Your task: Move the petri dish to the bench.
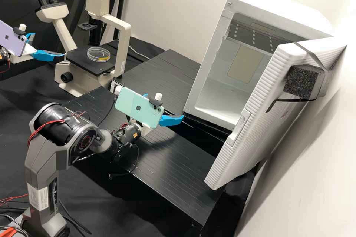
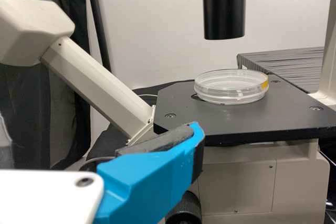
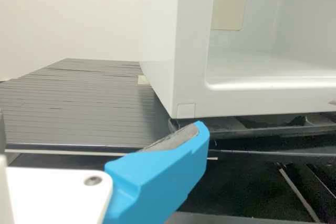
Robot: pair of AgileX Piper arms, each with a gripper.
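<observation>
1 petri dish [image 1: 98, 55] | 1 microscope [image 1: 124, 29] | 2 grippers [image 1: 164, 107] | 2 phones [image 1: 129, 102]

Cream microscope [image 1: 125, 44], ribbed white door [image 1: 256, 114], mint phone [image 1: 135, 110], lilac phone [image 1: 12, 40], black bench [image 1: 163, 164]

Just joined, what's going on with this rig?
Nothing is being held right now. The petri dish sits on the microscope's stage, so it hasn't been moved to the bench yet. The left gripper is open beside the microscope, short of the dish, and looks like the one placed to fetch it. The right gripper is open over by the white cabinet, whose door stands open.
</observation>
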